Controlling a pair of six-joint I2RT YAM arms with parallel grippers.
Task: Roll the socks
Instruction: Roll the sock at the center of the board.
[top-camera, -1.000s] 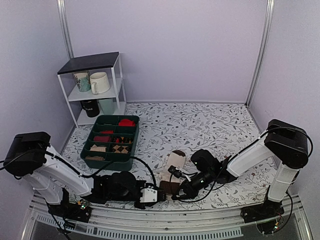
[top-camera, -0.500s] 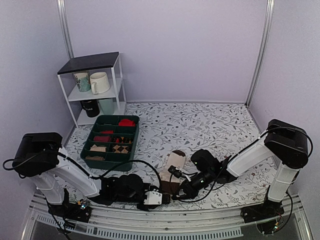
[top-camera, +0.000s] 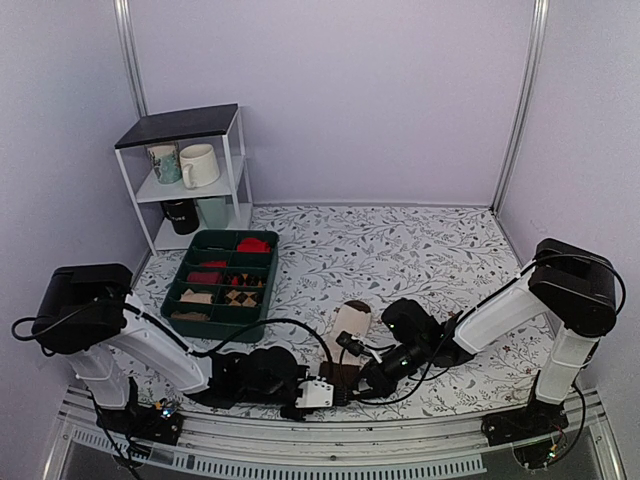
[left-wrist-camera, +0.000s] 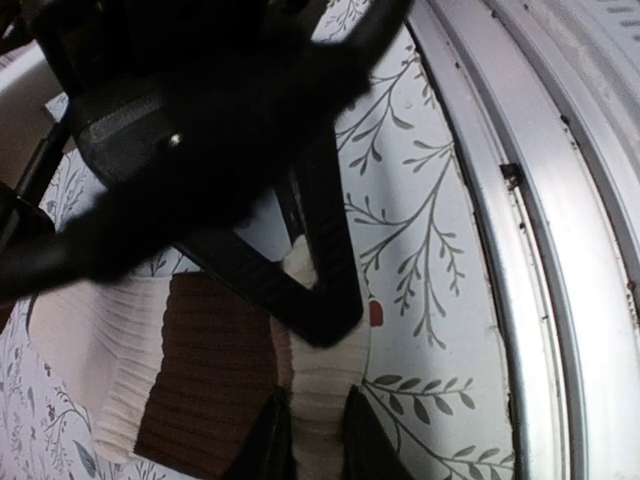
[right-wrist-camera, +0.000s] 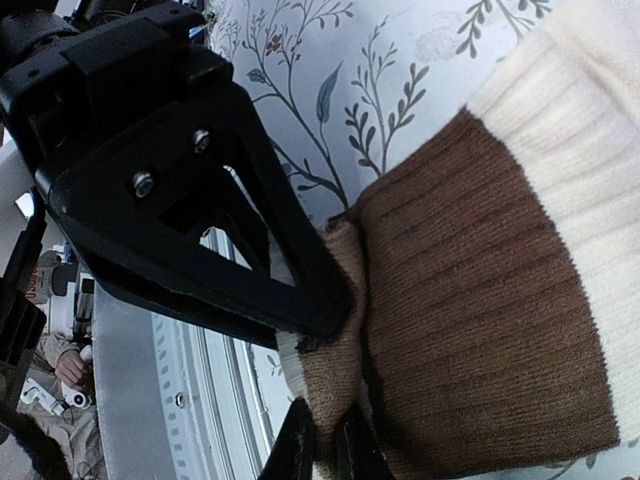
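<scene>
The cream socks (top-camera: 348, 335) with wide dark brown bands lie flat near the table's front edge, running away from the arms. My left gripper (top-camera: 327, 394) is closing on the near cream edge of the socks (left-wrist-camera: 320, 400), beside a brown band (left-wrist-camera: 215, 370). My right gripper (top-camera: 362, 385) is shut on the same near end, pinching a fold of brown and cream fabric (right-wrist-camera: 345, 380). The wide brown band (right-wrist-camera: 470, 330) fills the right wrist view. Both grippers sit close together at the socks' near end.
A green divided tray (top-camera: 222, 283) holding red and checked rolled socks stands at the left. A white shelf (top-camera: 185, 175) with mugs stands at the back left. The metal table rail (left-wrist-camera: 540, 250) runs just beside the left gripper.
My left gripper has slid right along the front edge to the socks' near end and is now closing on them. The right arm has stayed put.
</scene>
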